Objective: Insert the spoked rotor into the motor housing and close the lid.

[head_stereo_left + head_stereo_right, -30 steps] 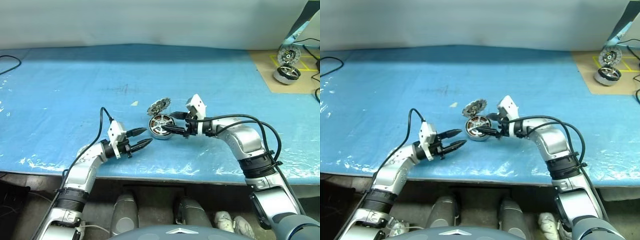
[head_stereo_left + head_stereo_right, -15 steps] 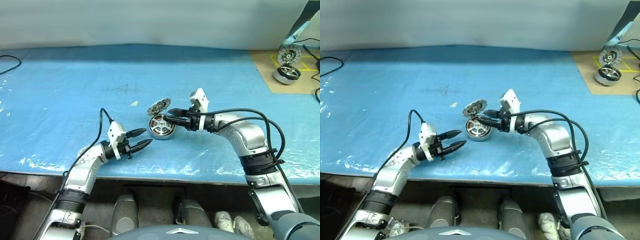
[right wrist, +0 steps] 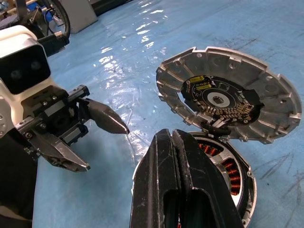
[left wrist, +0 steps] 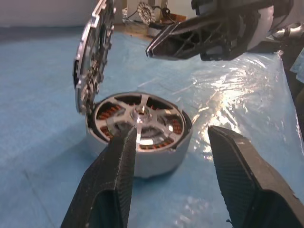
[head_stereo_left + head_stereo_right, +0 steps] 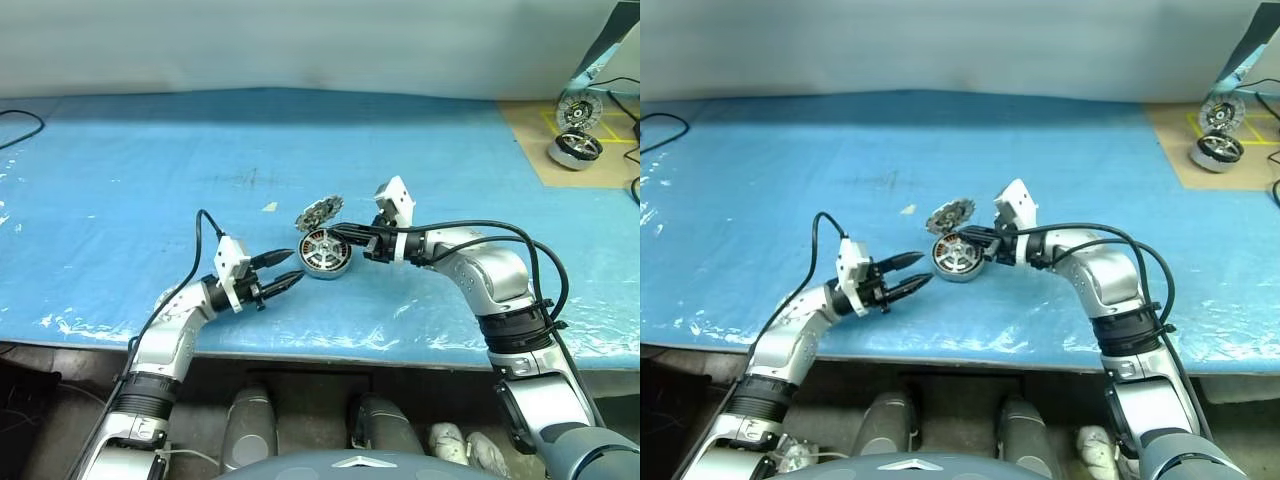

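The motor housing (image 5: 325,255) sits on the blue table cover, its copper windings showing. The spoked rotor (image 4: 142,113) lies inside it, pale spokes over the windings. The toothed lid (image 5: 318,211) stands tilted open, joined to the housing's far rim, with its inner circuit face (image 3: 216,99) showing. My right gripper (image 5: 336,230) is shut with nothing in it. It hovers just over the housing, under the raised lid. My left gripper (image 5: 294,266) is open, a short way to the left of the housing and pointing at it.
A brown board at the far right carries a silver-and-black drum (image 5: 574,149) and another disc (image 5: 578,109). A small pale scrap (image 5: 269,207) lies left of the lid. A black cable (image 5: 20,125) rests at the far left. The table's front edge runs below both arms.
My right gripper has shut and lifted off the housing's right side, and now points over the housing below the lid. The left gripper has stayed open in place.
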You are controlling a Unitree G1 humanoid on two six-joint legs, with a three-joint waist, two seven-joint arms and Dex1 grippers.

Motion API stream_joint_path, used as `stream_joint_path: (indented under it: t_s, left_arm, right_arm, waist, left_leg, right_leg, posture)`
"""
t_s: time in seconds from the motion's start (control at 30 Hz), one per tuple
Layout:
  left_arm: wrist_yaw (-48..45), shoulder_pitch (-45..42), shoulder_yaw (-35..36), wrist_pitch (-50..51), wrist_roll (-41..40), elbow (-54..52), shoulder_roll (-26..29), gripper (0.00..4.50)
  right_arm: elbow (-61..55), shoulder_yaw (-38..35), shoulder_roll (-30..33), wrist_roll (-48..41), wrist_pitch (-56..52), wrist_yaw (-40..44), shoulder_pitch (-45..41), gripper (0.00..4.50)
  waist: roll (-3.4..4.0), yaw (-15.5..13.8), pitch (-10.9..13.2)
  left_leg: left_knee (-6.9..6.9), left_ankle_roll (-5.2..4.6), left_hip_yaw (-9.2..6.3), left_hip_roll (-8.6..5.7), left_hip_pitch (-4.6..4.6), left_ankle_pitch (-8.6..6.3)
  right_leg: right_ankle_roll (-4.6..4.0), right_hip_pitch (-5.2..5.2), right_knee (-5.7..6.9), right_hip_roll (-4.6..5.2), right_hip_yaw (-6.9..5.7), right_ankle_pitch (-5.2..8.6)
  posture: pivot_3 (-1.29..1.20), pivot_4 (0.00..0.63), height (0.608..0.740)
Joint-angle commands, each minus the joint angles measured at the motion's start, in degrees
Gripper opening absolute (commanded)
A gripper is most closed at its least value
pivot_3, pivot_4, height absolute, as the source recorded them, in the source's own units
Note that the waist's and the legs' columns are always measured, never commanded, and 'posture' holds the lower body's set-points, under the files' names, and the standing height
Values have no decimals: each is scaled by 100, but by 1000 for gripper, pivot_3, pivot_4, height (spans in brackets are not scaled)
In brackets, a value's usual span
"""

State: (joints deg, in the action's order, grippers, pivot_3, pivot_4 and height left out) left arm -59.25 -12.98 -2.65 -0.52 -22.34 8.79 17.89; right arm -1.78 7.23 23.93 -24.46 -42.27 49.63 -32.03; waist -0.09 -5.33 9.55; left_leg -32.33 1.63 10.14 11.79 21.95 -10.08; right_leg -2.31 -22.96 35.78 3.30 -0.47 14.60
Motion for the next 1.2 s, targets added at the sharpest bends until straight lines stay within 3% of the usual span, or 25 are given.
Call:
stream_joint_path:
  t_s: [0.03, 0.43, 0.7, 0.87, 1.03, 1.2]
  left_arm:
    - [68, -6, -7, -47, 35, -39, -20, 2504]
    - [-288, 53, 168, -929, 138, 1030, -25, 2504]
    - [-539, 95, 333, -847, -59, 865, 208, 2504]
    - [-356, 296, 261, -439, -130, 97, 250, 2504]
    - [-183, 410, 163, -110, -125, -353, 231, 2504]
    - [-121, 378, 69, 138, -137, -531, 219, 2504]
  right_arm:
    - [-54, 58, 30, 89, 226, 45, -63, 37]
    - [1028, 683, -551, 743, 923, 27, -418, 37]
    - [2100, 1346, -519, 1809, 1634, -146, -257, 37]
    - [1768, 863, -645, 1294, 1111, -101, -180, 37]
    - [1205, 342, -758, 591, 583, 78, -144, 37]
    - [973, 267, -739, 575, 597, 13, -246, 37]
  waist:
    - [0, 7, 0]
    - [0, 14, 0]
    - [-5, 7, -4]
    - [-5, 3, -4]
    - [-5, -14, -4]
    - [-5, 0, -4]
  left_leg:
    - [1, 0, 0, 0, 0, 0]
    - [-2, 0, 0, 1, -2, 0]
    - [-1, 1, 0, 1, -21, -1]
    - [6, -2, -1, 0, -99, -3]
    - [7, -1, -1, 0, -81, -2]
    - [15, 0, 0, 2, -33, -1]
  right_leg:
    - [4, 0, 0, -1, 0, -2]
    - [4, -1, 5, -1, 0, -2]
    - [-7, 19, 6, 2, -1, 4]
    - [-17, 91, -3, 11, 2, 12]
    - [-17, 80, -8, 12, 3, 12]
    - [-15, 28, -4, 2, 2, 11]
  posture:
    - [0, 150, 740]
    - [0, 150, 740]
    - [0, 150, 740]
    - [0, 150, 740]
    - [0, 150, 740]
    - [0, 150, 740]
